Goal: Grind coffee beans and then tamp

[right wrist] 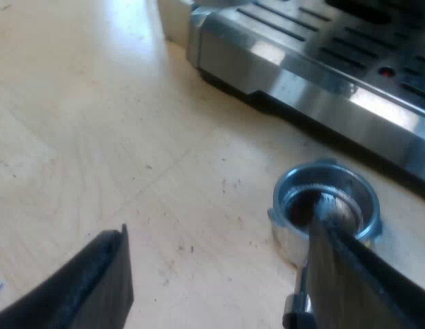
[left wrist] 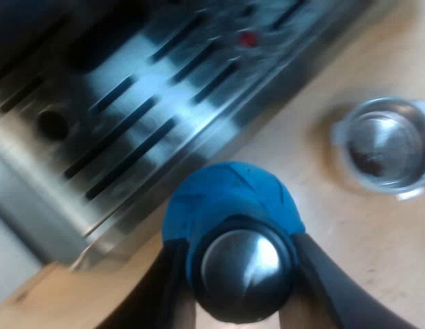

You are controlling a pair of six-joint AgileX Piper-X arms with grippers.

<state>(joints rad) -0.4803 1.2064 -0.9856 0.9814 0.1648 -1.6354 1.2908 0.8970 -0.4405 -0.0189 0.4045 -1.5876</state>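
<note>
Our left gripper has its 2 black fingers pressed against the sides of the blue tamper, pinching it between them. The tamper's round metal face is turned toward the wrist camera and its blue body points toward the espresso machine. The tamper hangs just off the edge of the machine's slotted steel drip tray, over the wooden table. A small red spot shows among the tray's slots. The metal holder stands upright on the table near the machine's base, apart from the tamper, with its open basket facing up. Something dark lies at the bottom of the basket, and we cannot tell what it is. From the right wrist, our right gripper is spread wide and grasps nothing. 1 finger is over bare table, well away from the machine. The other finger crosses in front of the holder's rim on the side away from the machine. We cannot tell whether that finger touches the rim. The holder sits just beside the steel front edge of the machine, not touching it, and the inside of its basket looks dark brown. The same red spot sits in the tray above that edge. A pale block stands on the table against the machine's corner. Small dark specks dot the table around the holder.
</note>
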